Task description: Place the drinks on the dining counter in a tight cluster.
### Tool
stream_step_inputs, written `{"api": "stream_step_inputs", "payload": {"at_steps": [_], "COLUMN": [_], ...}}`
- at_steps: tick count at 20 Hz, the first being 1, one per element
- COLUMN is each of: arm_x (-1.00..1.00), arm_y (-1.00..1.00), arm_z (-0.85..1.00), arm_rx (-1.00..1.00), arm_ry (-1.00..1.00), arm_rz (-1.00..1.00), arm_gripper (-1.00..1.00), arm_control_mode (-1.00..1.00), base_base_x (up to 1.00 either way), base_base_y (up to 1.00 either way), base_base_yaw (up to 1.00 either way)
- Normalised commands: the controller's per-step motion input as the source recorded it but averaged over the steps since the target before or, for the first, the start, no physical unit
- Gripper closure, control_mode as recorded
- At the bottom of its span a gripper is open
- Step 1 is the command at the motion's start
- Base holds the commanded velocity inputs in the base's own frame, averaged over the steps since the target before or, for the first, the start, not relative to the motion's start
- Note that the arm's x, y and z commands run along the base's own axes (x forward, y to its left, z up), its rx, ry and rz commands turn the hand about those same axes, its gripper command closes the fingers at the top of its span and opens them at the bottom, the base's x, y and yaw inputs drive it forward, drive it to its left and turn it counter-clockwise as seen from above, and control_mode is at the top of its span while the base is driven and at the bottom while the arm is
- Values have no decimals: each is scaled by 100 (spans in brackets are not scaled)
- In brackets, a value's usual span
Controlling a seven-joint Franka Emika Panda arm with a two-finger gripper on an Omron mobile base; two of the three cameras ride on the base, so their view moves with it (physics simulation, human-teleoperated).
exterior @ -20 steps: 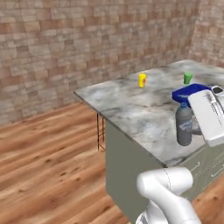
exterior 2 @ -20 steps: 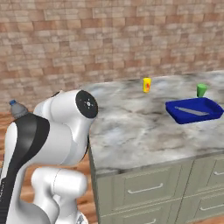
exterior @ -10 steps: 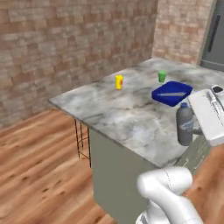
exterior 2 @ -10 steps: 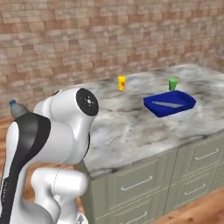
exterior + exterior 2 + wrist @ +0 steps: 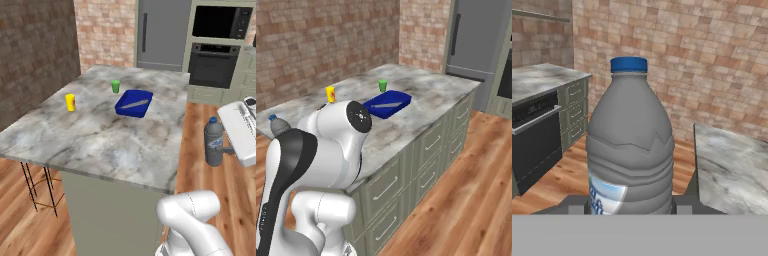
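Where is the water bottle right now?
The water bottle is held upright in the gripper, off the right edge of the marble counter in the left base view, over the wood floor.

The water bottle's [image 5: 630, 145] base was cut off by the grey band in the hand view, the arm hid all but its cap and shoulder [image 5: 277, 126] in the right base view, and the tool's fingertips stayed hidden behind it.
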Motion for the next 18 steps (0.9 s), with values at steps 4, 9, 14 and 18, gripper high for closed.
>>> {"api": "stream_step_inputs", "payload": {"at_steps": [4, 9, 14, 18], "arm_x": [0, 0, 0, 0], "arm_y": [0, 0, 0, 0], "arm_z": [0, 0, 0, 0], "arm_rx": [0, 0, 0, 0], "arm_ry": [0, 0, 0, 0], "arm_rz": [0, 0, 0, 0], "arm_gripper": [100, 100, 100, 100], "arm_control_mode": [100, 100, 100, 100], "base_base_x": [-46, 3, 38, 61], "base_base_y": [100, 100, 100, 97], "base_base_yaw": [-34, -25, -50, -59]}}
